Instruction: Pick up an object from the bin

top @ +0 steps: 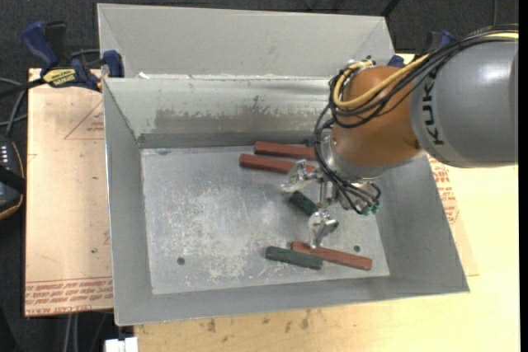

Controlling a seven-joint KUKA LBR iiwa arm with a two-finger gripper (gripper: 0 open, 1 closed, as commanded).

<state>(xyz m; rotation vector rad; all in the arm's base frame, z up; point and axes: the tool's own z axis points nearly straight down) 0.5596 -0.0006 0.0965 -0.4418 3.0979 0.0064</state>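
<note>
My gripper point(310, 205) hangs low over the right middle of the bin floor, open. One metal fingertip point(297, 180) is toward the back and the other fingertip point(322, 227) toward the front. A short dark green block point(301, 201) lies between them; whether they touch it I cannot tell. Just in front lie a dark green bar point(294, 257) and a red-brown bar point(338, 258), side by side near the front wall. The front fingertip is close to the red-brown bar's left end.
Two more red-brown bars point(266, 163) point(283, 149) lie behind the gripper near the back wall. The arm's orange cover and cables hang over the bin's right side. The left half of the floor holds nothing.
</note>
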